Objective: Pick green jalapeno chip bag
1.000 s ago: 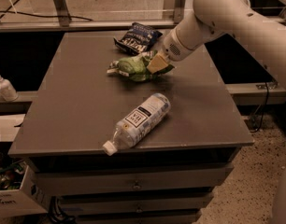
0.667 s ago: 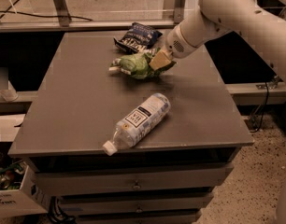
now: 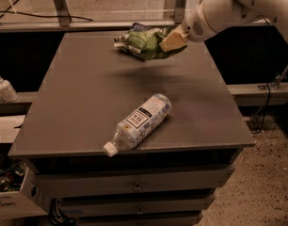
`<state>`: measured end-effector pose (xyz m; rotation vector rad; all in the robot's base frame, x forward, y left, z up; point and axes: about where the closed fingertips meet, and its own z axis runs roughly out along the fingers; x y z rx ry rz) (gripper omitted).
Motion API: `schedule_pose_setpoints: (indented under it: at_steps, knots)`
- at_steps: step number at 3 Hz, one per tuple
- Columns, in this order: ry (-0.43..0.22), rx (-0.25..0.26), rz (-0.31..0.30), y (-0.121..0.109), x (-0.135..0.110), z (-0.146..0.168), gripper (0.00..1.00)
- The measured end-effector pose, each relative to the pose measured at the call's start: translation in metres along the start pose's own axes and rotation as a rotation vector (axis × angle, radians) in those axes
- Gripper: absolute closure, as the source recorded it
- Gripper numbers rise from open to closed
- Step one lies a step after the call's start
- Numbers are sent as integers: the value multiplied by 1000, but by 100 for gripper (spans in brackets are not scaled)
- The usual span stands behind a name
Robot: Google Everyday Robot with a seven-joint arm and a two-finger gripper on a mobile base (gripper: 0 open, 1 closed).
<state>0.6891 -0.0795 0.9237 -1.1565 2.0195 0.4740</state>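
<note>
The green jalapeno chip bag [image 3: 145, 43] is crinkled, light green with pale ends. It hangs in the air above the far part of the table [image 3: 87, 102], casting a shadow below. My gripper [image 3: 171, 41] is shut on the bag's right end, with a tan finger pad [image 3: 172, 40] pressed on it. The white arm reaches in from the upper right.
A clear plastic bottle [image 3: 138, 122] with a white label lies on its side near the table's front edge. The dark blue chip bag [image 3: 138, 27] is mostly hidden behind the lifted bag. A white dispenser bottle [image 3: 4, 86] stands on a ledge at left. Drawers sit below the tabletop.
The gripper has risen with the green bag in it. The bag has left the tabletop and now hangs above it, covering most of the blue bag.
</note>
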Motion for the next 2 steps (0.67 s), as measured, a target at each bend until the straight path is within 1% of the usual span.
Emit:
schedule_pose_setpoints:
  at_steps: [1, 2]
  knots:
    - [-67, 9, 19, -8, -13, -33, 100]
    - [-74, 9, 19, -8, -16, -34, 100]
